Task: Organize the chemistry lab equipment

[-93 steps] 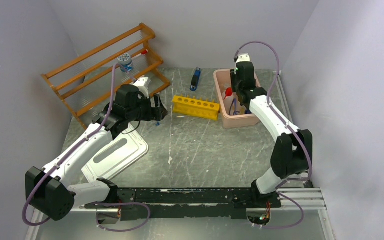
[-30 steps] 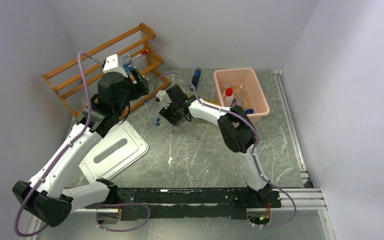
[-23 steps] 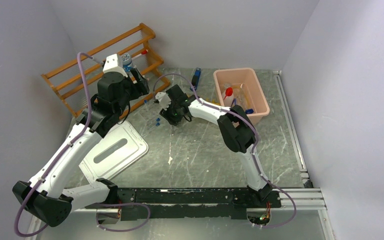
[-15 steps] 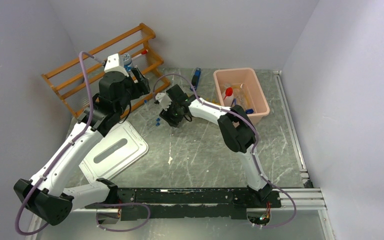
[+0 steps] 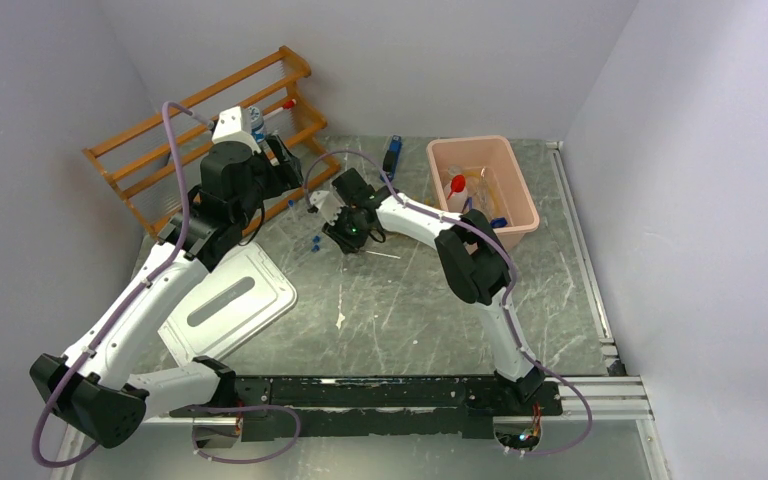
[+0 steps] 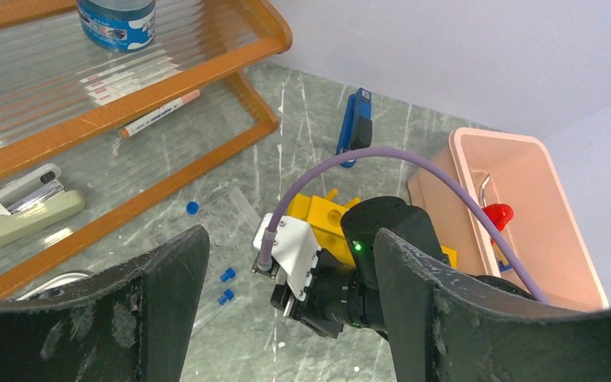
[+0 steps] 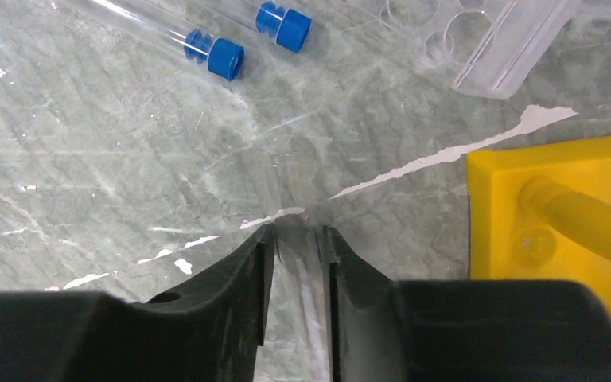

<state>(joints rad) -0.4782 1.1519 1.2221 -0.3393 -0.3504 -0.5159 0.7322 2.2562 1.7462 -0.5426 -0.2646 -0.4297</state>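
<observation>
My right gripper [image 7: 297, 231] is down at the tabletop, shut on a clear tube [image 7: 302, 263] that runs back between its fingers. From above, that gripper [image 5: 348, 243] is left of centre, and the tube's thin end [image 5: 388, 255] sticks out to its right. Two blue-capped clear tubes [image 7: 215, 52] lie just ahead of it on the table, also seen as blue caps [image 5: 314, 243]. The yellow tube rack [image 7: 557, 215] stands close on its right. My left gripper [image 6: 290, 239] hangs open and empty high above the right wrist, near the wooden shelf [image 5: 200, 110].
A pink bin [image 5: 520, 190] at the back right holds a red-capped bottle [image 5: 457, 183]. A blue tool [image 5: 392, 155] lies behind the rack. A clear plastic holder [image 7: 517, 40] lies ahead. A white tray [image 5: 230, 300] lies front left. The shelf holds a stapler [image 6: 24, 211].
The right gripper's jaws have closed in on the clear tube, whose end now shows beside it. The left arm has risen and moved sideways.
</observation>
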